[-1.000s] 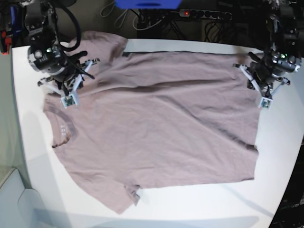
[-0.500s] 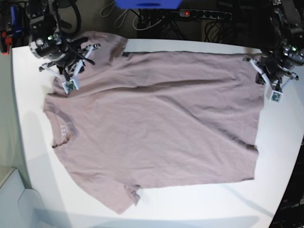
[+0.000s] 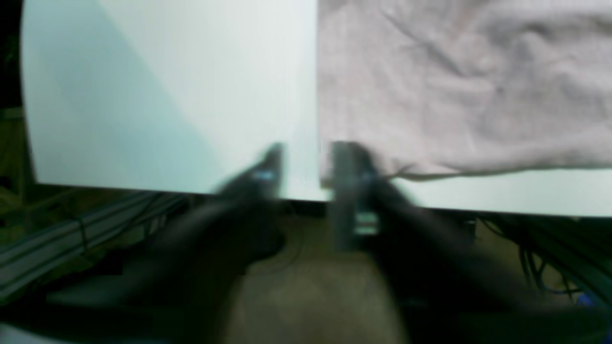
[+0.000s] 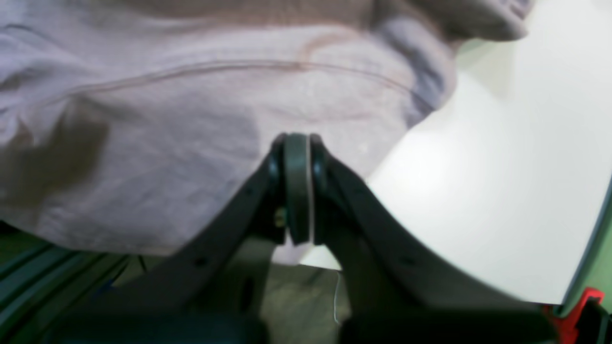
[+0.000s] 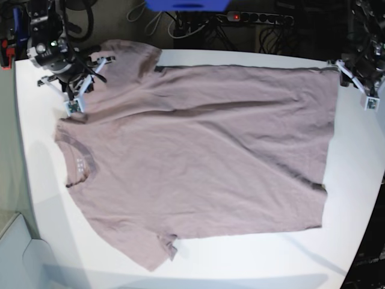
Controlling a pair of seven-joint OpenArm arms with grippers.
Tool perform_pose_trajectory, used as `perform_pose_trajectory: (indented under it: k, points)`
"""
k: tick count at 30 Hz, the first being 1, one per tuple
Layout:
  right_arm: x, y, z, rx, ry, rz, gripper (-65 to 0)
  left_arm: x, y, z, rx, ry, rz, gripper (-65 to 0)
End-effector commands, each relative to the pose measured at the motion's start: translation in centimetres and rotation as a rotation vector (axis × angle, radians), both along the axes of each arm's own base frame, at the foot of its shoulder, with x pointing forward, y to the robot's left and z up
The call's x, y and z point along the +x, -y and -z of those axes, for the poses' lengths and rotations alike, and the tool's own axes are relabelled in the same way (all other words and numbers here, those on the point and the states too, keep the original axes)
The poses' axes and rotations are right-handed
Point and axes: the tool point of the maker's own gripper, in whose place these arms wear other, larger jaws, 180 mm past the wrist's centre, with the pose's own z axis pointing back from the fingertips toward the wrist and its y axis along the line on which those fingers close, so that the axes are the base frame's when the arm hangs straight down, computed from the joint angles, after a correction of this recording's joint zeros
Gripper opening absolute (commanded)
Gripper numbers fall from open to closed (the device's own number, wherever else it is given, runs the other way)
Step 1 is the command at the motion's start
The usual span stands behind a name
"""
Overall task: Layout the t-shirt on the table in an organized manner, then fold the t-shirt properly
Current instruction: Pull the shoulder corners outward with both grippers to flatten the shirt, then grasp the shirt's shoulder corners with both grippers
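While flat, t-shirt (image 5: 198, 156) lies between pincers — left pincer (image 5: 368, 96), right pincer (image 5: 73, 101).

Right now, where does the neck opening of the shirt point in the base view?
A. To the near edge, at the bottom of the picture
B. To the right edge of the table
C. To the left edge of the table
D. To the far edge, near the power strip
C: the shirt lies sideways on the table, its collar at the left and its straight hem at the right.

Left tool (image 3: 306, 162) blurred; t-shirt (image 3: 459, 86) cut off by frame.
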Motion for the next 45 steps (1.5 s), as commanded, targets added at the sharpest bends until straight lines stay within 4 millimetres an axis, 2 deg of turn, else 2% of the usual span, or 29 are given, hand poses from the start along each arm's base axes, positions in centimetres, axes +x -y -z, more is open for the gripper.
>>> perform_pose_trajectory:
  k: [1,3,6,10,15,20,32,35,39,45]
  points:
    - [0.1,0.0,-0.5,-0.005,0.022,-0.01,-58.1,0.1,-0.6,-1.0,0.025,0.02,0.026,-32.5]
    - [-0.3,0.0,-0.3,-0.004,0.012,-0.012,-52.3,-0.2,-0.5,-1.0,0.029,0.015,0.072,-19.0]
    - [-0.5,0.0,-0.3,-0.004,0.007,-0.012,-47.2,-0.4,-0.4,-0.9,0.017,0.024,0.056,-11.0]
    - [-0.6,-0.1,-0.2,-0.004,0.004,-0.013,-46.9,-0.5,-0.4,-0.7,0.012,0.019,0.054,-10.8]
    - [-1.5,-0.1,0.2,-0.003,-0.018,-0.013,-46.9,-2.3,-0.3,2.4,-0.062,-0.052,0.0,-10.8]
    - [-1.6,-0.1,0.3,-0.002,-0.021,-0.012,-47.1,-2.0,0.3,3.6,-0.111,-0.024,-0.015,-10.8]
    - [-1.7,-0.2,0.3,0.002,-0.024,-0.01,-47.2,-0.5,0.9,3.4,-0.126,0.011,-0.007,-10.8]
    - [-1.7,-0.2,0.3,0.002,-0.023,-0.008,-47.2,0.2,1.9,3.6,-0.138,0.012,0.024,-10.8]
    - [-1.8,-0.2,0.4,0.004,-0.027,-0.008,-47.2,0.4,2.8,3.9,-0.15,0.003,0.052,-11.0]
    - [-2.3,0.0,0.6,0.001,-0.038,-0.002,-47.2,0.5,2.6,5.3,-0.189,-0.018,0.018,-11.2]
